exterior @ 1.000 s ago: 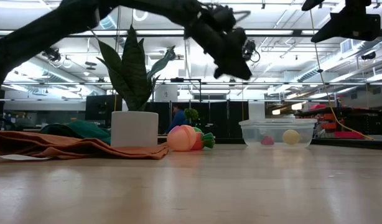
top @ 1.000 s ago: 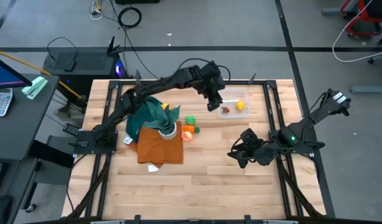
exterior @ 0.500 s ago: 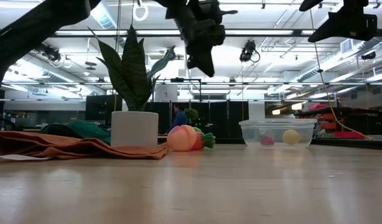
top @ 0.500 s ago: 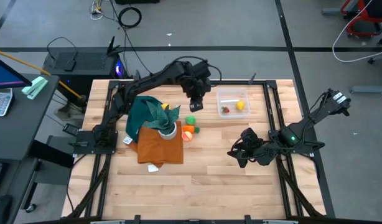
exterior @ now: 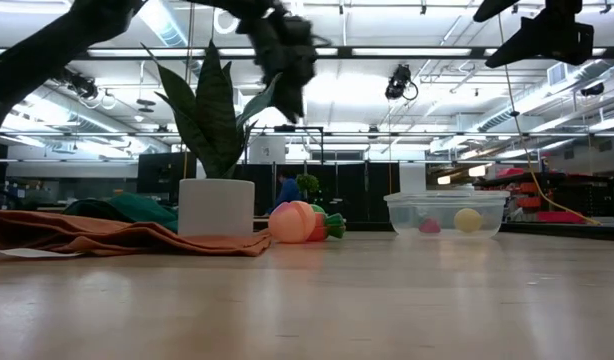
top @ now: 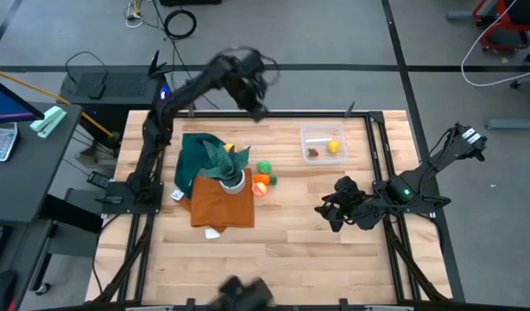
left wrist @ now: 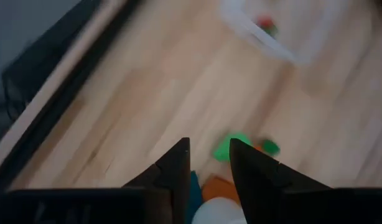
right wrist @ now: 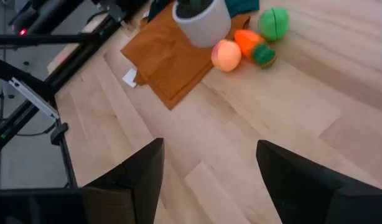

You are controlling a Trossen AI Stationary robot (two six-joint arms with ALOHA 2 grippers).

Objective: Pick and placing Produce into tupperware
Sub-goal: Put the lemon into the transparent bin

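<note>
The clear tupperware (top: 323, 143) stands at the table's far right with a yellow piece (top: 333, 146) and a red piece (top: 312, 153) of produce inside. A green ball (top: 264, 168), an orange carrot (top: 261, 180) and a peach-coloured ball (top: 259, 190) lie on the wood beside the white plant pot (top: 233, 180). My left gripper (top: 252, 104) hangs high over the table's far edge, left of the tupperware, its fingers (left wrist: 178, 165) a little apart with nothing between them. My right gripper (right wrist: 209, 180) waits open at the table's right, above the wood.
An orange cloth (top: 220, 203) and a green cloth (top: 196, 155) lie under and behind the pot with its spiky plant (exterior: 212, 115). A small white scrap (top: 213, 231) lies near the cloth. Bare wood spans the table's near half. A dark blurred shape (top: 243, 294) shows at the near edge.
My left gripper has swung away from above the tupperware toward the table's left and far edge, rising and turning as it went. The produce and the tupperware have stayed where they were.
</note>
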